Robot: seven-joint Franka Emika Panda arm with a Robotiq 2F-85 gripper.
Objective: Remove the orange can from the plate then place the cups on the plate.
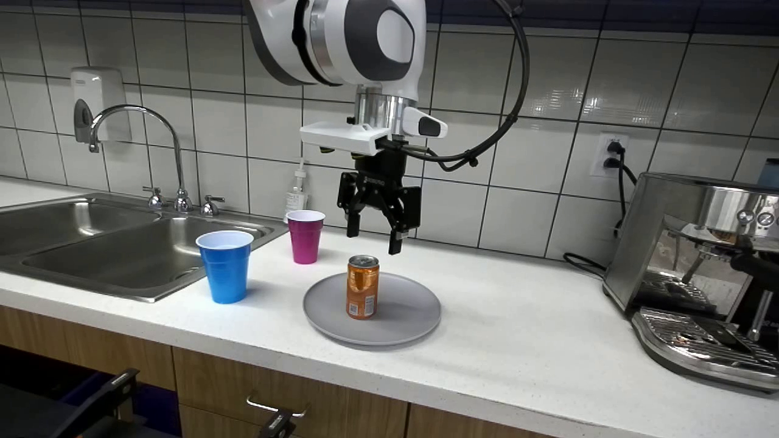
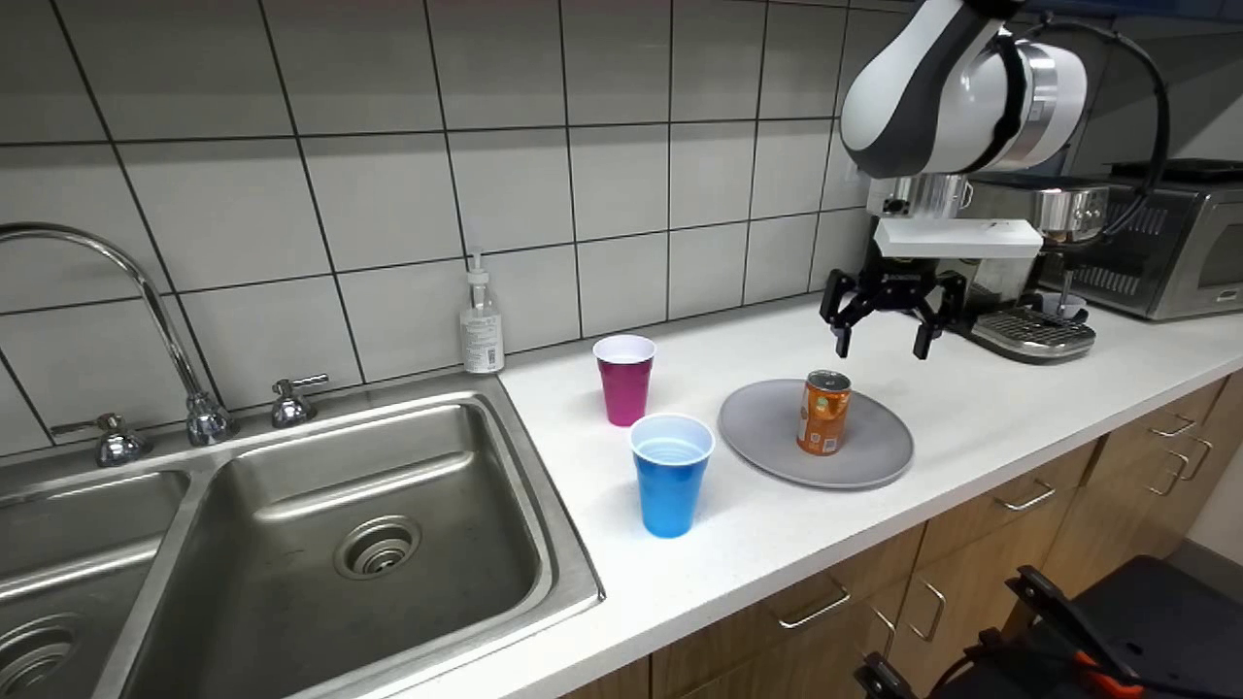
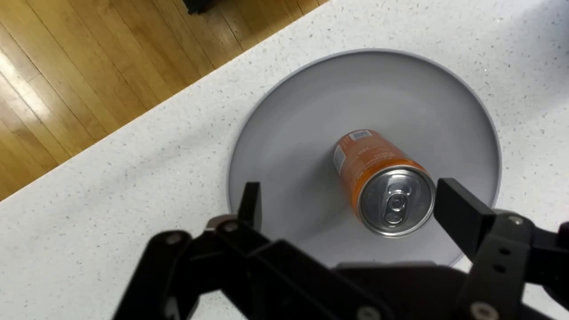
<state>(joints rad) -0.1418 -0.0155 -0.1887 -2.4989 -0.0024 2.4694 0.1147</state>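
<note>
Orange drink can [image 1: 363, 289] first to go

In an exterior view, the Robotiq gripper [image 1: 374, 239] hangs empty, jaws spread, higher than the can, which stands upright on the grey plate [image 1: 409, 307]. In an exterior view, the blue plastic cup [image 2: 670, 490] and magenta plastic cup [image 2: 626, 388] stand off the plate. In the wrist view, the can shows nearer one jaw; centring the grip before a straight descent should avoid a knock.

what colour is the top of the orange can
Silver; the top of the orange can shows best in the wrist view.
</note>
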